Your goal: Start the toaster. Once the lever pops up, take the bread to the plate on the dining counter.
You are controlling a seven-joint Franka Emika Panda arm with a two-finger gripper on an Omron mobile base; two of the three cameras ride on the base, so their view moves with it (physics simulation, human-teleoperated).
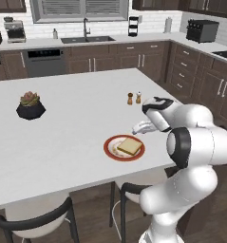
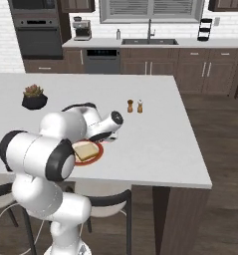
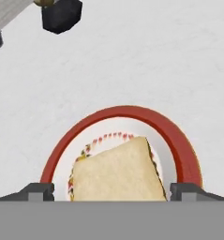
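The bread (image 3: 117, 171) lies flat on the plate (image 3: 179, 140), near the dining counter (image 1: 62, 133) edge at about 5 o'clock. The gripper (image 3: 111, 191) hangs just above it, fingers spread and holding nothing. If the arm lifts now, no fingertip (image 3: 38, 191) will catch the crust or drag the slice off.

Setting: a home kitchen, rendered. Dark brown cabinets (image 1: 191, 76) run along the walls under pale worktops. A sink with tap (image 1: 86, 38) sits below a window with blinds (image 1: 81, 8). Built-in oven (image 2: 38, 35) in the right base view, dishwasher (image 1: 46, 60), coffee machine (image 1: 14, 29). A large white island counter (image 1: 67, 137) with stools (image 1: 36, 218) carries a potted plant (image 1: 30, 105) and salt and pepper shakers (image 1: 134, 98).
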